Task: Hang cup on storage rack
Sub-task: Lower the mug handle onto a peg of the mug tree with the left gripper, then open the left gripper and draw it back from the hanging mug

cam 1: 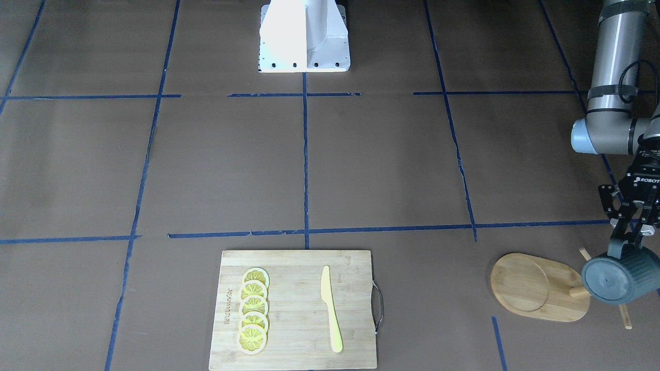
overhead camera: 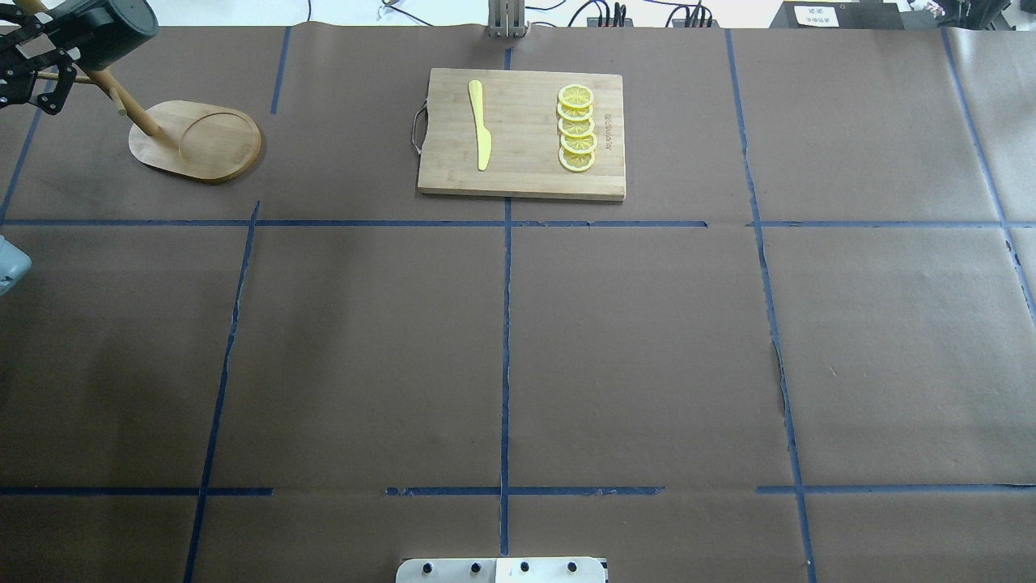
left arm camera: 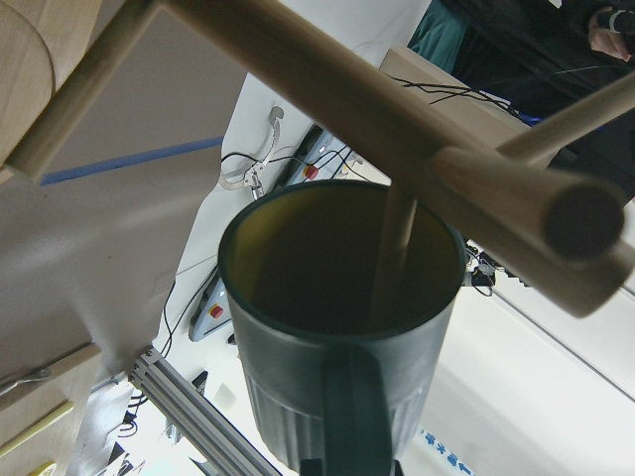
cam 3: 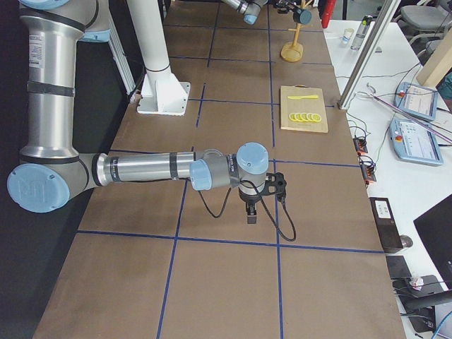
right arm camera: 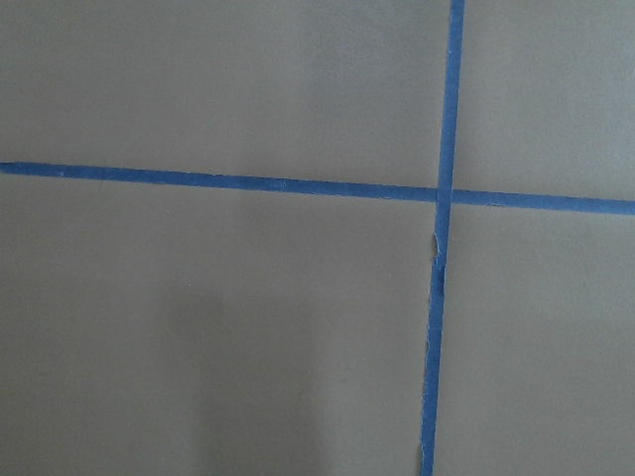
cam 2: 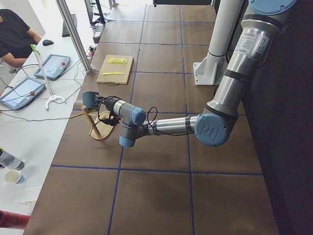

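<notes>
The dark blue-grey ribbed cup [cam 1: 621,275] hangs tilted from my left gripper [cam 1: 628,244], which is shut on its handle. The cup is above the post end of the bamboo storage rack [cam 1: 536,288], with the thin cross peg [cam 1: 625,317] inside it. In the left wrist view the cup's yellow-lined mouth [left arm camera: 337,268] faces the camera just under the thick post [left arm camera: 397,129], and the peg [left arm camera: 585,111] runs into the opening. The overhead view shows the cup [overhead camera: 121,24] at the far left corner. My right gripper [cam 3: 251,214] hangs over bare table in the exterior right view only; I cannot tell its state.
A rectangular bamboo cutting board [cam 1: 296,350] with a metal handle carries several lemon slices [cam 1: 253,317] and a yellow knife [cam 1: 330,309]. The robot's white base [cam 1: 304,36] stands at mid-table. Operators' tablets and cables lie beyond the table edge near the rack.
</notes>
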Tool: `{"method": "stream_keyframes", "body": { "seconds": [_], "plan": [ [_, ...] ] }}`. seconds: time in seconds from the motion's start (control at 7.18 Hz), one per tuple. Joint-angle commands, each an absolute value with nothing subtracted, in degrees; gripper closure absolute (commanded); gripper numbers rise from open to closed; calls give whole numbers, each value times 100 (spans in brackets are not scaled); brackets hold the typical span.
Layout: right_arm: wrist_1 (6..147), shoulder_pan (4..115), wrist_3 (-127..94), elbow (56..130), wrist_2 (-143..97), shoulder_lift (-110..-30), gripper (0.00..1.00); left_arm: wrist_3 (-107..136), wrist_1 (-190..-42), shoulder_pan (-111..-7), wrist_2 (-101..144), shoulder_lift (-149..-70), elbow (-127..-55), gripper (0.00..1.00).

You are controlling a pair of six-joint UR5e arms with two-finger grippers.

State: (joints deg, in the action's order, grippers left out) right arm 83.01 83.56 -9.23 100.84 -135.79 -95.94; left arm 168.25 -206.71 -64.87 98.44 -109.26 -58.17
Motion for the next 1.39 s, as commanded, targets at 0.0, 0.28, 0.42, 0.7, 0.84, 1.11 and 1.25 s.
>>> {"method": "stream_keyframes", "body": {
  "seconds": [0.0, 0.28, 0.42, 0.7, 0.84, 1.11, 1.25],
  "plan": [
    [8297, 8358, -923, 10090, -13579, -9598, 0, 16805, -20751, -6478, 9844, -10942, -5766, 52],
    [8297, 8358, -923, 10090, -13588, -9589, 0, 16796, -20751, -6469, 9844, -10951, -5722, 6],
    [8297, 8358, -923, 10090, -13588, -9589, 0, 16796, -20760, -6469, 9844, -10951, -5730, 4],
    [8297, 8358, -932, 10099, -13588, -9589, 0, 16700, -20925, -6477, 9888, -10881, -5766, 1],
    [8297, 8358, -932, 10099, -13588, -9580, 0, 15864, -21144, -6478, 9922, -10742, -5766, 0],
    [8288, 8358, -923, 10099, -13588, -9571, 0, 14097, -21173, -6486, 10239, -10521, -5774, 0],
    [8288, 8358, -923, 10099, -13588, -9571, 0, 13167, -21182, -6486, 10239, -10364, -5766, 0]
  ]
}}
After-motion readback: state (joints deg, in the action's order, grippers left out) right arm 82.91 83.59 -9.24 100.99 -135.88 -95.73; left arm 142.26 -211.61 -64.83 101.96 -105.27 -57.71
